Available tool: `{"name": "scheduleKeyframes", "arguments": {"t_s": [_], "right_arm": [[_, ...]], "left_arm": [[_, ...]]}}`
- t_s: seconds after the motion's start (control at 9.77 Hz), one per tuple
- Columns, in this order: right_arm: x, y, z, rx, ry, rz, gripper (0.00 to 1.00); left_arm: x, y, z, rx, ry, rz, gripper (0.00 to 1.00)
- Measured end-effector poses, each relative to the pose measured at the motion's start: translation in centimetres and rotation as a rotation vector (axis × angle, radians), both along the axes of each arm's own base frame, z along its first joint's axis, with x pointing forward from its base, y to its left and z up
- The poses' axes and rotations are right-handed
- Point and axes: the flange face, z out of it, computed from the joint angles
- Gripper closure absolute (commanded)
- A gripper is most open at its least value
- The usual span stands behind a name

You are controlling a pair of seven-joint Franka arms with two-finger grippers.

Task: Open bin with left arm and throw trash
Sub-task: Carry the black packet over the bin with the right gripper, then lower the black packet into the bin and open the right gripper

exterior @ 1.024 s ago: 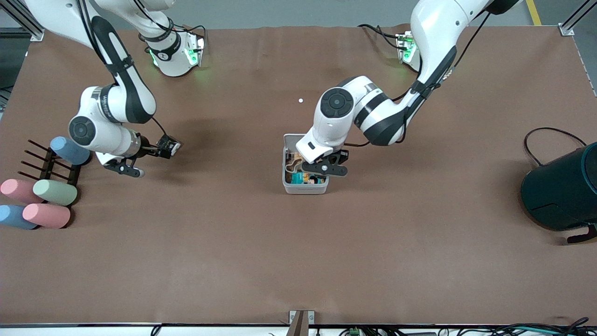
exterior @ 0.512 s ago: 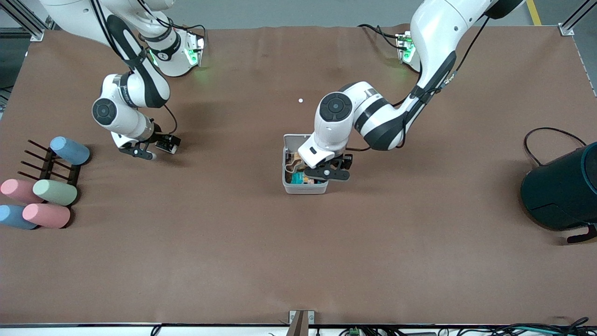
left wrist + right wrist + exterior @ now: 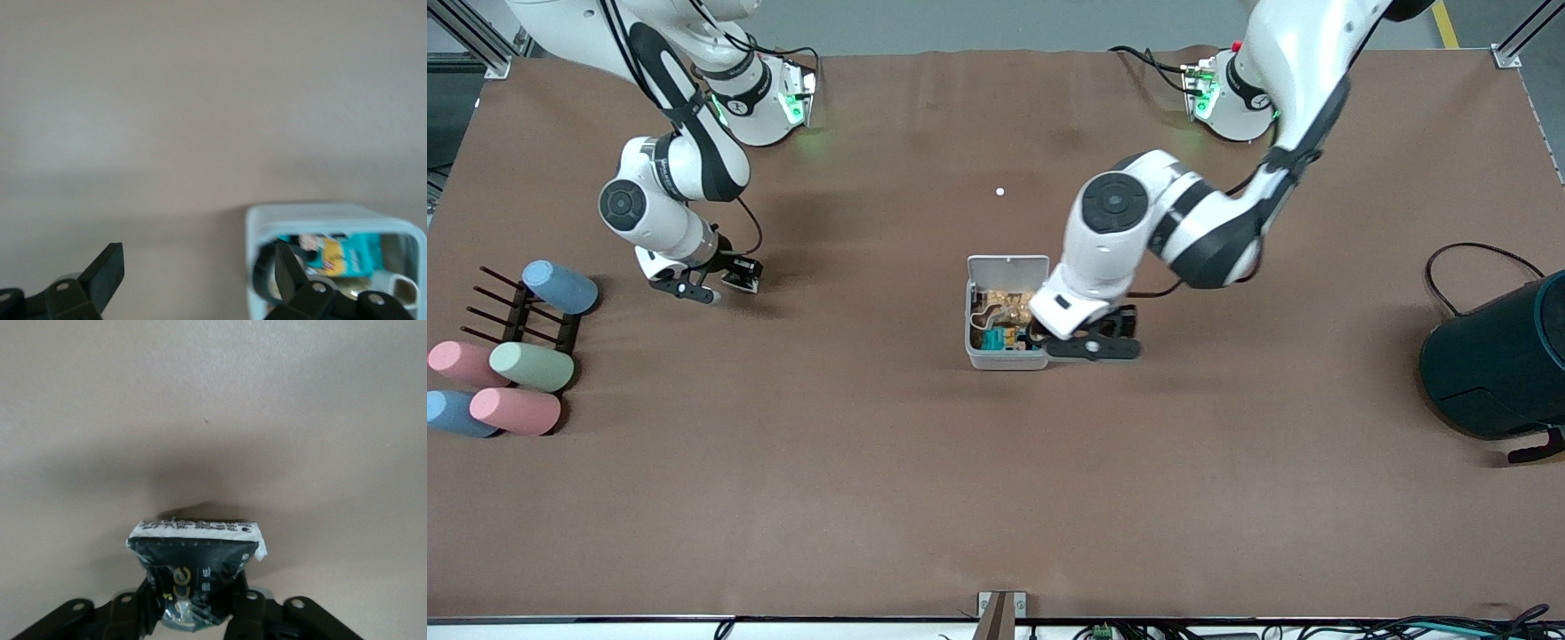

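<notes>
The bin [image 3: 1005,360] stands mid-table with its lid [image 3: 1009,265] swung up and open. Inside lie teal and yellow wrappers and a beige rubber-band loop [image 3: 986,313]. My left gripper [image 3: 1089,345] is open and empty. It is raised beside the bin, toward the left arm's end, with one finger above the bin's rim. The left wrist view shows the bin [image 3: 313,212] and a dark ring inside it by that finger [image 3: 285,270]. My right gripper [image 3: 698,289] hangs over the table near the right arm's end, shut on the black packet [image 3: 193,563] with a white edge.
A large dark teal cylinder [image 3: 1494,364] with a cable stands at the left arm's end. A black rack [image 3: 525,316] with several pastel cylinders stands at the right arm's end. A tiny white dot [image 3: 1000,191] lies farther from the camera than the bin.
My left gripper has moved from over the bin to beside it, toward the left arm's end. My right gripper has come down and closed on the packet.
</notes>
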Motion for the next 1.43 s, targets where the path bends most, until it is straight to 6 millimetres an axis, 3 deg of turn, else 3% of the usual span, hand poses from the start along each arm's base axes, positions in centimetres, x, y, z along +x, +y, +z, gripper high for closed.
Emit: {"name": "scheduleKeyframes", "arguments": {"t_s": [0.1, 0.2, 0.31, 0.41, 0.51, 0.61, 0.82, 1.02, 1.13, 1.43], "right_arm": [[1.8, 0.9, 2.0, -0.006, 0.012, -0.066, 1.0], [5.0, 3.6, 6.1, -0.006, 0.035, -0.162, 1.0], [8.5, 8.3, 12.1, 0.028, 0.031, -0.254, 1.0], [10.7, 13.7, 17.9, 0.081, 0.001, -0.336, 1.0], [11.6, 18.8, 22.1, 0.118, -0.033, -0.417, 1.0], [11.9, 23.4, 24.6, 0.137, -0.053, -0.51, 1.0], [13.5, 31.4, 25.7, 0.158, -0.062, -0.635, 0.99], [15.1, 37.8, 23.1, 0.13, -0.085, -0.63, 0.99], [15.4, 39.8, 22.0, 0.121, -0.091, -0.628, 0.98], [14.6, 44.2, 19.7, 0.111, -0.091, -0.575, 0.96]], "left_arm": [[1.3, 3.5, 3.0, 0.015, -0.01, 0.051, 0.0], [2.1, 6.9, 6.0, 0.019, 0.003, 0.073, 0.0], [2.5, 9.9, 8.8, 0.027, 0.028, 0.071, 0.0], [2.9, 12.7, 11.1, 0.037, 0.059, 0.065, 0.0], [3.1, 15.3, 13.2, 0.034, 0.087, 0.044, 0.0], [2.8, 17.6, 15.2, 0.03, 0.111, 0.01, 0.0], [1.1, 22.1, 20.6, 0.029, 0.106, -0.042, 0.0], [-1.8, 28.4, 24.9, 0.022, 0.123, -0.088, 0.0], [-3.2, 30.1, 25.3, 0.024, 0.129, -0.091, 0.0], [-4.3, 30.7, 24.8, -0.012, 0.137, -0.089, 0.0]]}}
